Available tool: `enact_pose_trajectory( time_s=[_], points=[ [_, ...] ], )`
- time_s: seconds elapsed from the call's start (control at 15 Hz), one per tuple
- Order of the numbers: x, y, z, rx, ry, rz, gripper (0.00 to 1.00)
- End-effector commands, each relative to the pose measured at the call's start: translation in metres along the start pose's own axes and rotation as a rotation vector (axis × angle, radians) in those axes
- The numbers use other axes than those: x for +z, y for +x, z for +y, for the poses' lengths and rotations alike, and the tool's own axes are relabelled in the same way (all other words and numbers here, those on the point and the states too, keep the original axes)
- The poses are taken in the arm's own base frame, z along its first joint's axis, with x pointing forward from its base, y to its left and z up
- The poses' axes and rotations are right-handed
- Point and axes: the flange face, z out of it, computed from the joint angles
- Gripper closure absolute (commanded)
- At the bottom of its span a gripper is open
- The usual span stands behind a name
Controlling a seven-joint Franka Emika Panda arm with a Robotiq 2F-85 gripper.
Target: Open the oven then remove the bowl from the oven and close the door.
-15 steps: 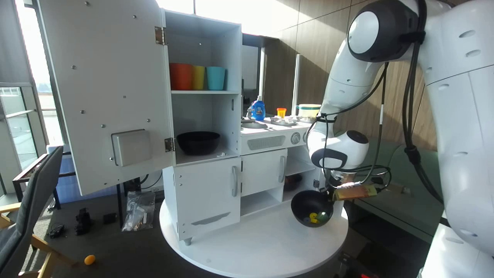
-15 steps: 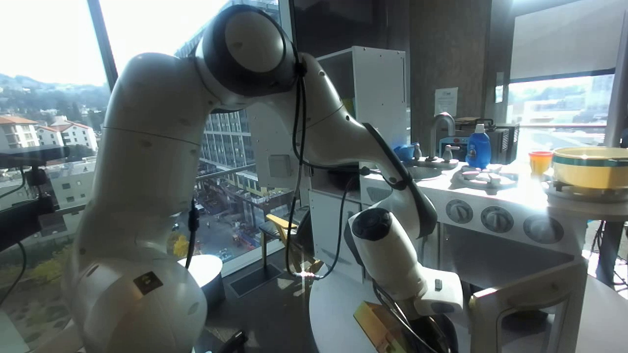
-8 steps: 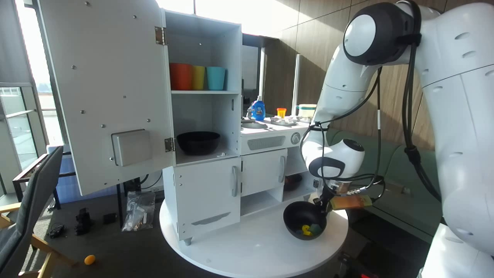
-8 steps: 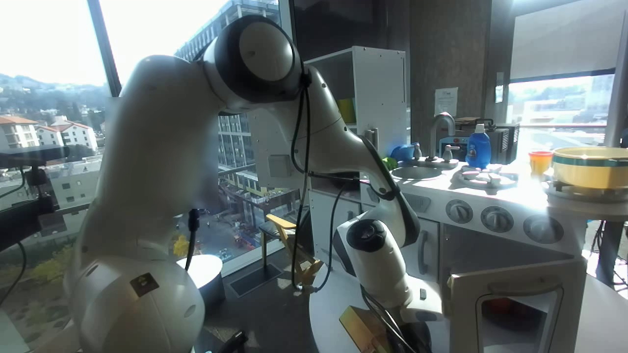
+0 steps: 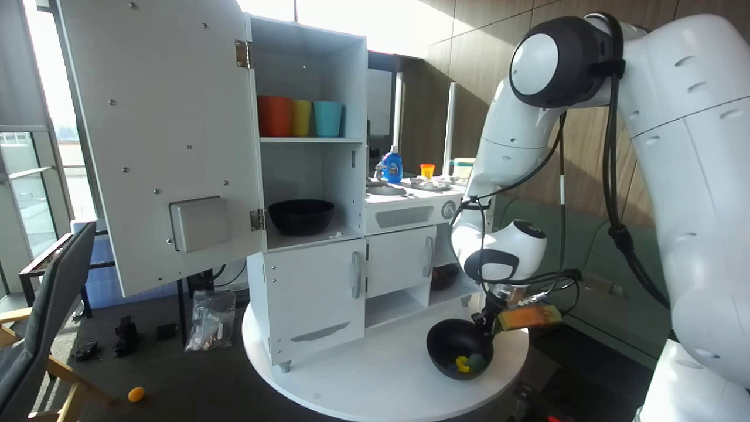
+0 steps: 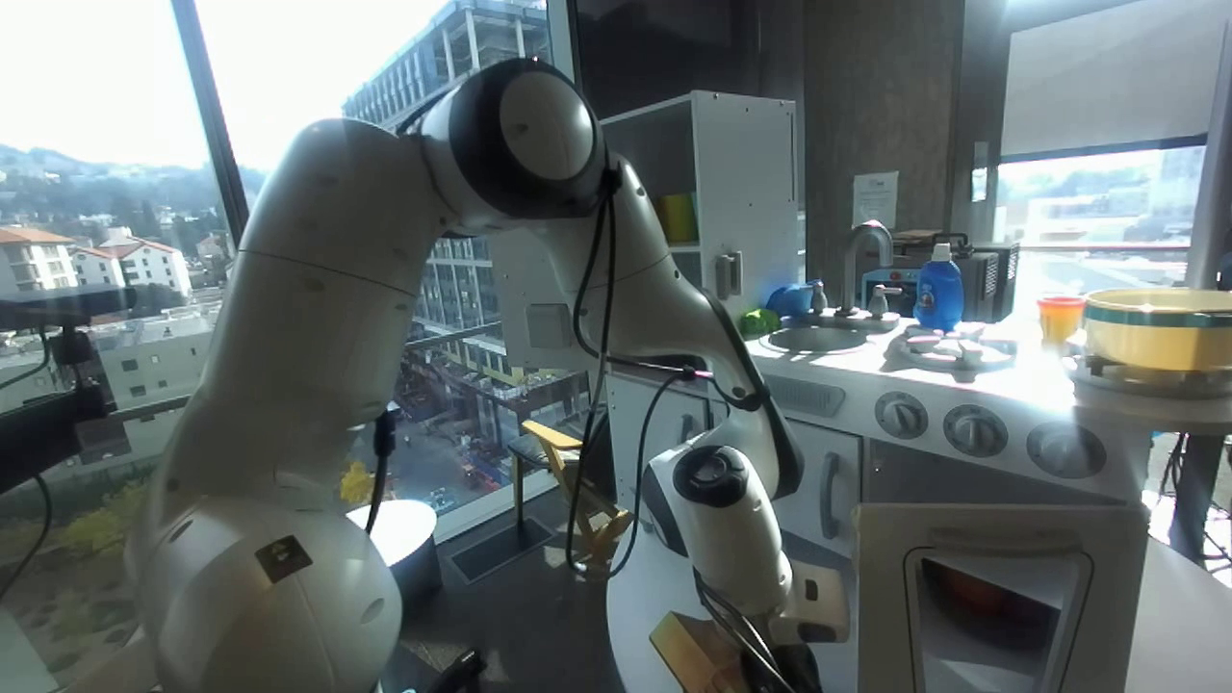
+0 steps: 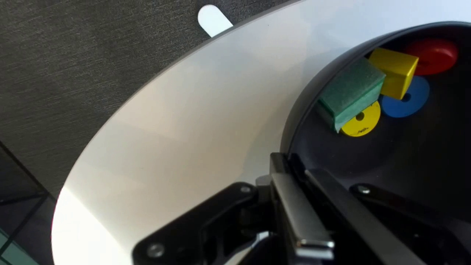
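The bowl is gripped by its rim, the jaws narrowed onto it, and is held tilted over the worktop; whether the two are touching cannot be told. In the wrist view, a green block, a yellow block, a red piece, a blue disc and a yellow disc are seen inside. In an exterior view the oven is seen open below its knobs, with the door swung outward and a dark reddish thing, not clearly made out, showing through it. A black dish is set in the cabinet, below the cups.
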Motion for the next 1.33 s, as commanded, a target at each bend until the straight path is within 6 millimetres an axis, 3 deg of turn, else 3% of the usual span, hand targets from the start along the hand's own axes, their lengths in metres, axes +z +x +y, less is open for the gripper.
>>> enact_pose_trajectory(
  time_s=[0.0, 0.07, 0.13, 0.27, 0.47, 0.6, 0.8, 1.07, 1.27],
  points=[
    [0.001, 0.0, -0.002, -0.003, -0.016, -0.011, 0.99],
    [0.001, 0.0, -0.002, -0.003, -0.019, -0.011, 0.97],
    [0.002, 0.0, -0.002, -0.003, -0.021, -0.012, 0.71],
    [0.002, 0.001, -0.002, 0.002, -0.029, -0.015, 0.64],
    [-0.001, 0.007, 0.0, 0.023, -0.041, -0.002, 0.41],
    [-0.014, 0.023, 0.004, 0.046, -0.03, 0.05, 0.26],
    [-0.038, 0.069, 0.013, 0.136, 0.011, 0.194, 0.04],
    [-0.066, 0.124, 0.036, 0.219, 0.019, 0.387, 0.0],
    [-0.072, 0.144, 0.05, 0.332, 0.046, 0.534, 0.0]
  ],
)
